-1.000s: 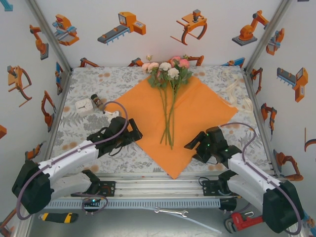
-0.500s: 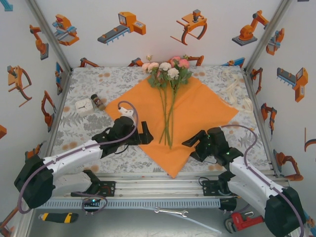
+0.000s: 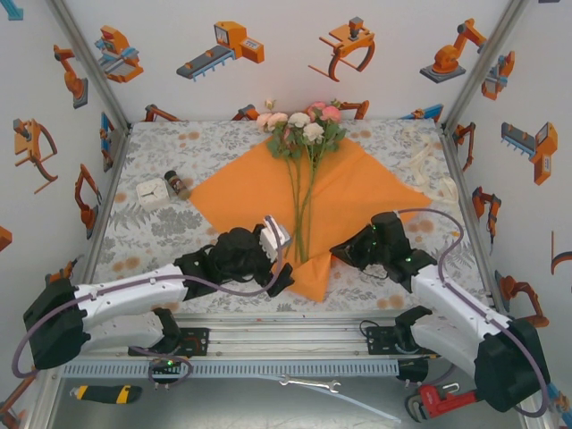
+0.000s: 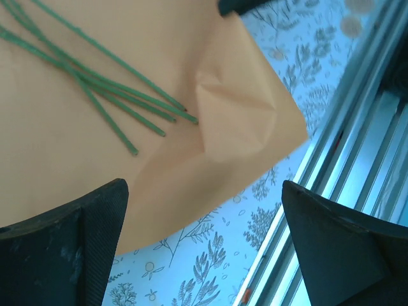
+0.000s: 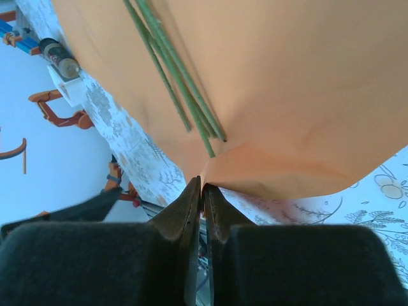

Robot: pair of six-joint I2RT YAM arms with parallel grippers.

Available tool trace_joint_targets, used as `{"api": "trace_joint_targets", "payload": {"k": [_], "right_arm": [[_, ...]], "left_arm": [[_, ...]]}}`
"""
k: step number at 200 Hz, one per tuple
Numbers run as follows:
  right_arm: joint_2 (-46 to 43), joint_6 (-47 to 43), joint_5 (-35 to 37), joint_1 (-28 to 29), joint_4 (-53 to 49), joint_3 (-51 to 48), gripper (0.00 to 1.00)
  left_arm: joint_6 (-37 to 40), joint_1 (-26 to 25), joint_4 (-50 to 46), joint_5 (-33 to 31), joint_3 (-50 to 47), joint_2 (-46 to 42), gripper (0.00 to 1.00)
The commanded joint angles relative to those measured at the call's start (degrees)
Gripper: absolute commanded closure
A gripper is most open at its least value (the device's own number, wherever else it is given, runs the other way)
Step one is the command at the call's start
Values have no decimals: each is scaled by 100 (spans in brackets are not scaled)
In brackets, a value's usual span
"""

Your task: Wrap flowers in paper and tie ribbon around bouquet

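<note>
Nearest, at 6 o'clock, the paper (image 3: 357, 192) is being pinched at its folded near corner by the almost closed right gripper (image 5: 203, 185), just beside the stem ends. The left gripper (image 4: 204, 191) is being held wide open and empty above that corner. Farther off, the flowers (image 3: 304, 130) are lying toward 12, the ribbon (image 3: 424, 170) at 2, and a white box (image 3: 152, 192) and bottle (image 3: 176, 184) at 10. Compared with a second ago, the corner is being drawn inward.

On the counter (image 3: 161, 237) the paper (image 3: 366, 192) lies centred, with the flowers (image 3: 304, 134) on it, heads at its far corner and stems running toward the near corner. The ribbon (image 3: 422, 165) lies right of the paper, and a bottle (image 3: 176, 184) and box (image 3: 152, 192) sit left of it. The left gripper (image 3: 286, 261) is over the near corner, and the right gripper (image 5: 203, 185) is at the near-right edge, beside the stem ends.
</note>
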Motion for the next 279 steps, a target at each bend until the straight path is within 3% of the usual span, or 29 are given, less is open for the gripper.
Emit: {"api": "trace_joint_targets", "payload": {"k": [1,37,76,127,156,187,240,279], "right_arm": [[-15,11,202,35,-136,170,92],[118,3,214,35,-205,370,95],[142,134,409,35,-728,622,96],[302,134,387,35,-987,803,97],[311,170,473,39,-1172,851,95],[366,139,730,37,-1685,1013,90],[579,-472,1097,35,-2329,1453,70],[437,-1330,1257,35,-2495,1582,57]], "left_arm": [[1169,-281,-241,-17,-53,81,3],[1737,-948,-93,-943,116,818,3],[2445,-1697,1357,-2574,60,2009,3],[3019,-1945,2803,-3852,82,2841,0],[3525,-2126,3927,-4563,-18,3248,7],[3146,-2139,3269,-4176,75,2806,14],[1959,-1753,1881,-3134,267,2012,26],[1529,-1344,1824,-2589,190,2011,55]]}}
